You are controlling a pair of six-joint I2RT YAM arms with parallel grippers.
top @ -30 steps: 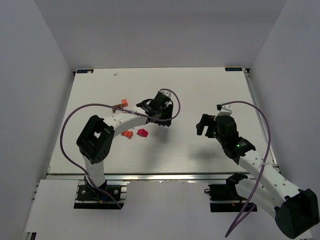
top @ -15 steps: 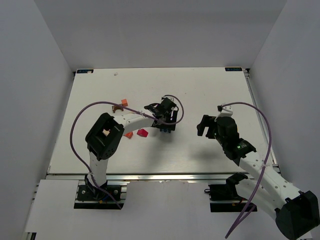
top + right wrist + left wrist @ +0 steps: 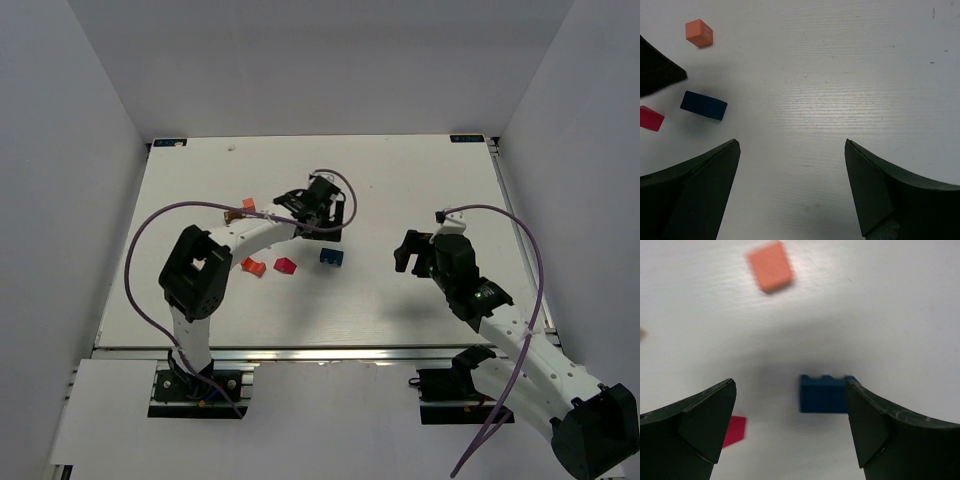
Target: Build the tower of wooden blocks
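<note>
No wood block tower is yet stacked. The blue block (image 3: 824,394) lies flat on the table (image 3: 890,300), apart from the red block (image 3: 735,431), presumably as a clear foundation. The left gripper (image 3: 789,385) and the right gripper (image 3: 791,142) are spread wide and empty.

Blue block (image 3: 822,395); blurred block (image 3: 769,266) perhaps orange.

Both arms are built from white tubular links joined by chunky black housings. The left arm (image 3: 255,235) rises from a black base plate (image 3: 200,385) and carries a thin purple cable (image 3: 126,280) running in a wide loop along it. The right arm (image 3: 525,345) has a second purple cable (image 3: 541,290) and a small green light (image 3: 485,291) on one black segment. The left gripper (image 3: 790,382) and right gripper (image 3: 791,142) end in matte, near-black, wedge-shaped fingers (image 3: 695,425) with bevelled inner faces.
</note>
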